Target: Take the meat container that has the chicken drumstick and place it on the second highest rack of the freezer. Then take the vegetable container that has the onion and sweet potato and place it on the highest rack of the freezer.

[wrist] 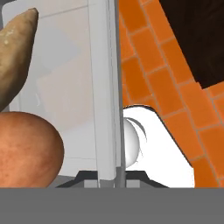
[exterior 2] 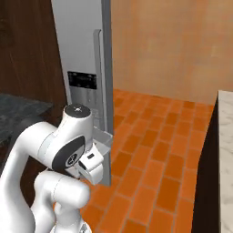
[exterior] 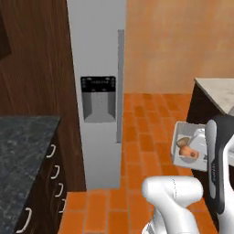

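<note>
Pincer [wrist: 110,177] clamps the vegetable container [wrist: 101,87] rim.

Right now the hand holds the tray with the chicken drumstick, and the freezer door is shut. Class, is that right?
Not quite. The tray in the hand carries the onion and sweet potato, as the hand view shows. The freezer door is indeed shut.
</note>
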### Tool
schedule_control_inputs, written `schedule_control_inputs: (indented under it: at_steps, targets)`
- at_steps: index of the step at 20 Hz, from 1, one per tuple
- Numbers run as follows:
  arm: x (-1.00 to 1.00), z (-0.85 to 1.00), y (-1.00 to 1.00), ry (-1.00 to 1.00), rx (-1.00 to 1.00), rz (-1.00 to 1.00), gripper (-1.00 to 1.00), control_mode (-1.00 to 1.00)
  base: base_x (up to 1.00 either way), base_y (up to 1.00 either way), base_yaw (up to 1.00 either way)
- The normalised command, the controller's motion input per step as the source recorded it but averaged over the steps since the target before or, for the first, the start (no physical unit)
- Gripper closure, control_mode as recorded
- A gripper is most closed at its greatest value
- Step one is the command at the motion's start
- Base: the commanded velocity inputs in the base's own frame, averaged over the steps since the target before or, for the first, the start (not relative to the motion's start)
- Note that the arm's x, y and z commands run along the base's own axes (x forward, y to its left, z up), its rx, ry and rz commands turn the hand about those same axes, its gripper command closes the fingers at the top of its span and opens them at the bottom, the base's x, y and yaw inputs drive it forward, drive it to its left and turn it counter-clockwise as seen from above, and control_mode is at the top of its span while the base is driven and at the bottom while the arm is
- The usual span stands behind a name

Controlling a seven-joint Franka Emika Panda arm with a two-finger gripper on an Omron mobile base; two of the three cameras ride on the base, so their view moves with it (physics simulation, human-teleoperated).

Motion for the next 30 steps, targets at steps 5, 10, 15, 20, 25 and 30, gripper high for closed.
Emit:
schedule_control_inputs:
  at_steps: [5,10,15,20,25,30]
  targets:
    - [0.00,0.00,0.00,0.00,0.00,0.00,1.00,1.00,0.93,-0.08,-0.47]
    - [0.00,0.00,0.00,0.00,0.00,0.00,1.00,1.00,1.00,-0.37,-0.06]
    - [0.00,0.00,0.00,0.00,0.00,0.00,1.00,1.00,1.00,-0.66,0.18]
    - [0.00,0.00,0.00,0.00,0.00,0.00,1.00,1.00,0.96,-0.56,0.45]
    - [0.00,0.00,0.00,0.00,0.00,0.00,1.00,1.00,0.70,-0.47,0.60]
    - [0.00,0.00,0.00,0.00,0.00,0.00,1.00,1.00,0.45,-0.53,0.65]
